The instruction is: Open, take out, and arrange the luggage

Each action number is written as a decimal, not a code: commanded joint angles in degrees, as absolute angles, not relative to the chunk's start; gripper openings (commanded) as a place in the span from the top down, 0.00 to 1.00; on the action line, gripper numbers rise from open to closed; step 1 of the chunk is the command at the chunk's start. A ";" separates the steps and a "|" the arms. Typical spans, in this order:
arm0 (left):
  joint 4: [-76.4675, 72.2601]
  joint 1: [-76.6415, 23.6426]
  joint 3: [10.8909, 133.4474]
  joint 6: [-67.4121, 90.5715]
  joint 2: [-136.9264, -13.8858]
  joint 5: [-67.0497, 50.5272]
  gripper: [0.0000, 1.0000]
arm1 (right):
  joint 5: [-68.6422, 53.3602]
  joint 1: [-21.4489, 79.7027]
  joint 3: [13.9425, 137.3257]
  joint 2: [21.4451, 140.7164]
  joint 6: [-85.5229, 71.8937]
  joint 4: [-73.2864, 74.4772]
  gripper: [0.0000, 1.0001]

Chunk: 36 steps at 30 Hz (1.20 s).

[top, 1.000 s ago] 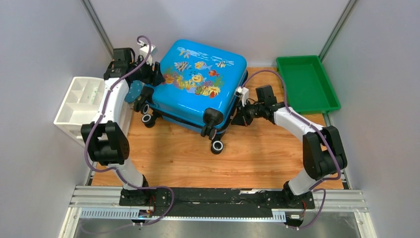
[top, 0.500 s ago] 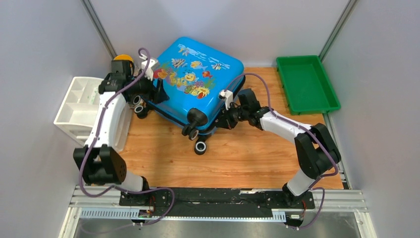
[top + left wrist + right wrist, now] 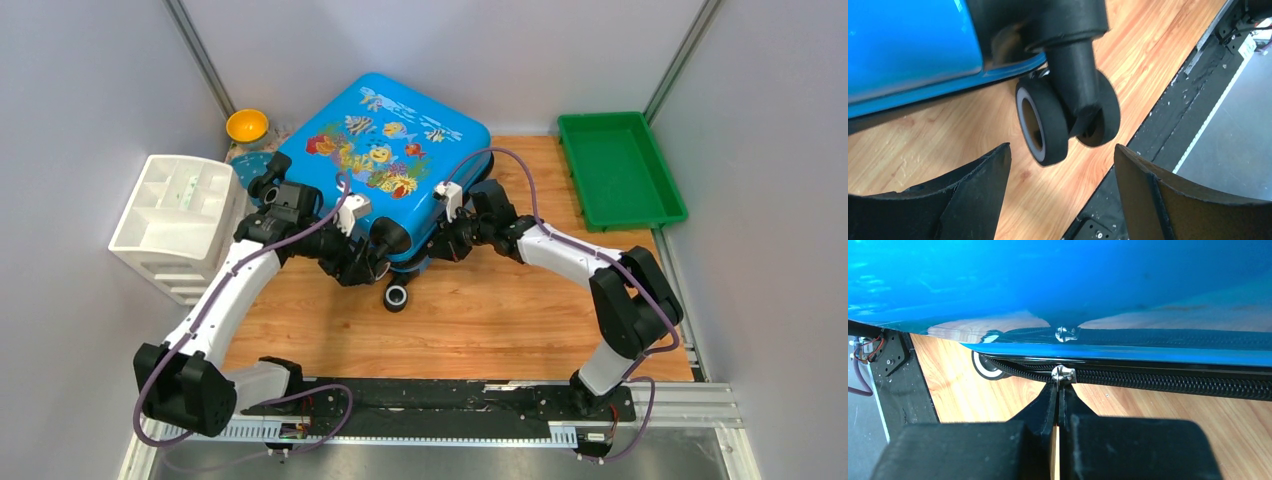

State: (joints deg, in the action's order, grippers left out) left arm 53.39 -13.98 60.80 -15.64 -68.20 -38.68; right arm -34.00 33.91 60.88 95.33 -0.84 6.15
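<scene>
Flanking one luggage (image 3: pixel 400 140): one tray (image 3: pixel 620 170), one organiser (image 3: pixel 172 208).

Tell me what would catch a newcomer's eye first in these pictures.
A glossy bright-blue hard-shell suitcase printed with cartoon fish dominates the back middle. The right jaws are shut on its silver zipper pull; the left jaws gape before a black caster wheel. A green plastic tray sits back right.

no readable text, no labels or numbers legible, luggage (image 3: pixel 400 150) print shows pictures only
</scene>
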 commanded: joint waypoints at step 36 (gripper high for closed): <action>47.45 -40.96 54.06 -22.76 -68.75 -27.07 1.00 | -23.55 18.81 53.18 82.45 8.08 1.48 1.00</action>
State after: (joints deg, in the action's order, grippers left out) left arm 38.39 -37.80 58.96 -8.32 -71.55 -16.12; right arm -26.13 21.98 54.65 89.56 5.17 2.63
